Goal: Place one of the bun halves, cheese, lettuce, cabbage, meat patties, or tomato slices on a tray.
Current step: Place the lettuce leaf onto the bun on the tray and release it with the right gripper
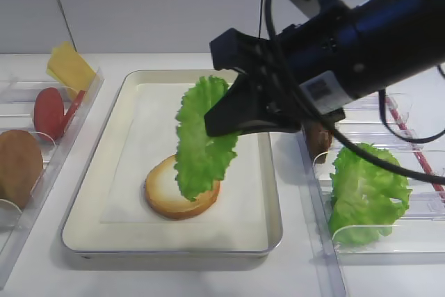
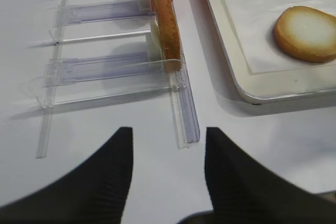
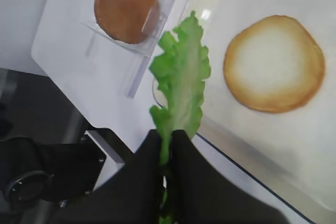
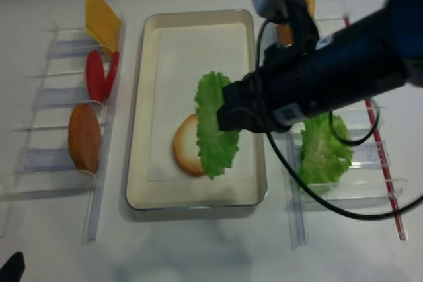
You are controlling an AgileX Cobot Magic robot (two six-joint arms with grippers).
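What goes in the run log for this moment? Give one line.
right gripper: shut on lettuce | lettuce: hanging above bun half on tray | left gripper: open, empty

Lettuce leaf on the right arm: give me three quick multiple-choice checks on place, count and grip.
1. Where does the lettuce hang?
A. over the tray
B. in a clear bin
C. flat on the table

2. How many bun halves lie on the tray?
A. none
B. one
C. three

3. The right gripper is
A. wide open
B. shut on nothing
C. shut on the lettuce

Answers: 1 A, the leaf dangles above the liner; 2 B, a single bun half rests there; 3 C, the jaws pinch the leaf's edge.
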